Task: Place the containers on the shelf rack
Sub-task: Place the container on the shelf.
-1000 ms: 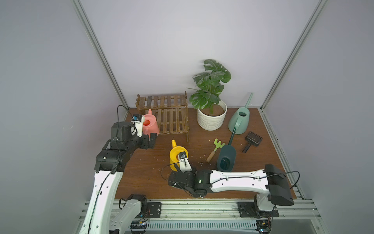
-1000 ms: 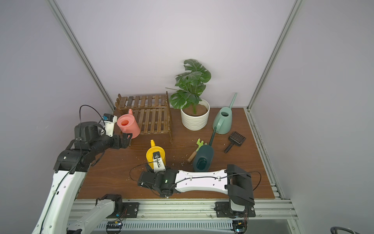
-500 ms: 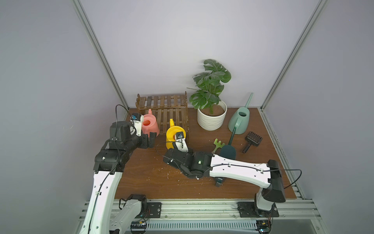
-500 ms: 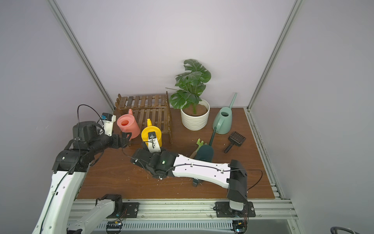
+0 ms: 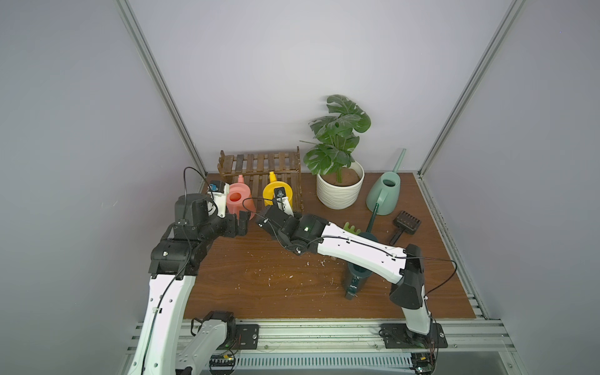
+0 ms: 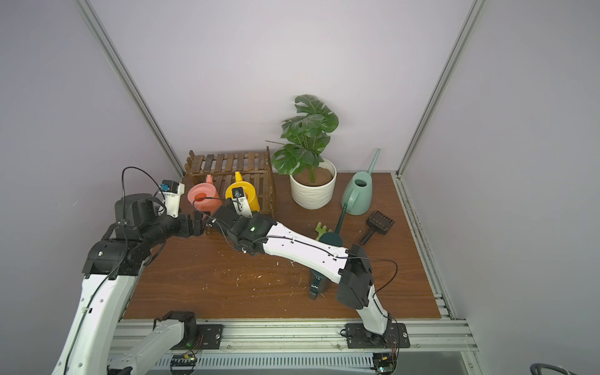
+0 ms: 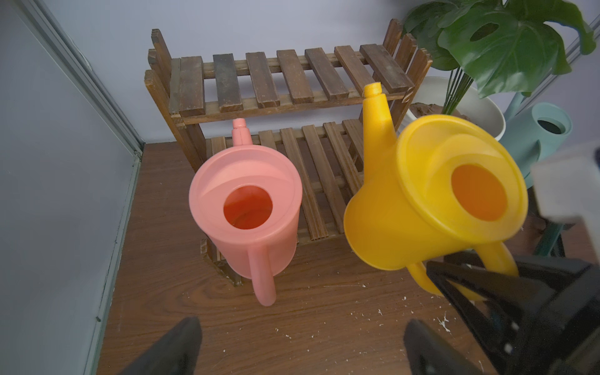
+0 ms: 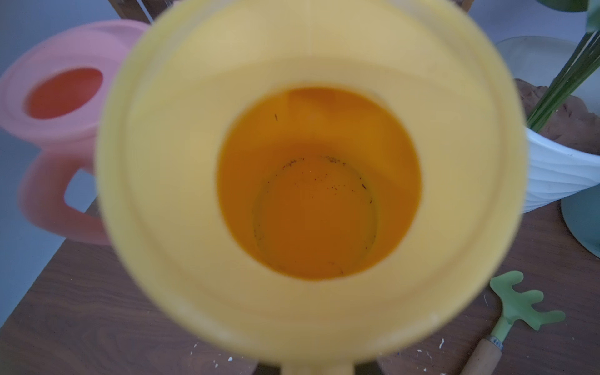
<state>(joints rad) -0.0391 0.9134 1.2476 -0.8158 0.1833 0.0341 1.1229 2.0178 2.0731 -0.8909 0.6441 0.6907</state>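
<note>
Smooth yellow plastic can hung tilted before the slatted dark-wood rack.
The right gripper clamped its loop handle, arm outstretched; the left gripper gaped wide in front of the pink can at the lower shelf.

The brown slatted rack stands at upper centre. Before it, the pink can stands upright and the yellow can tilts. The teal can and mint can stand at the right.
</note>
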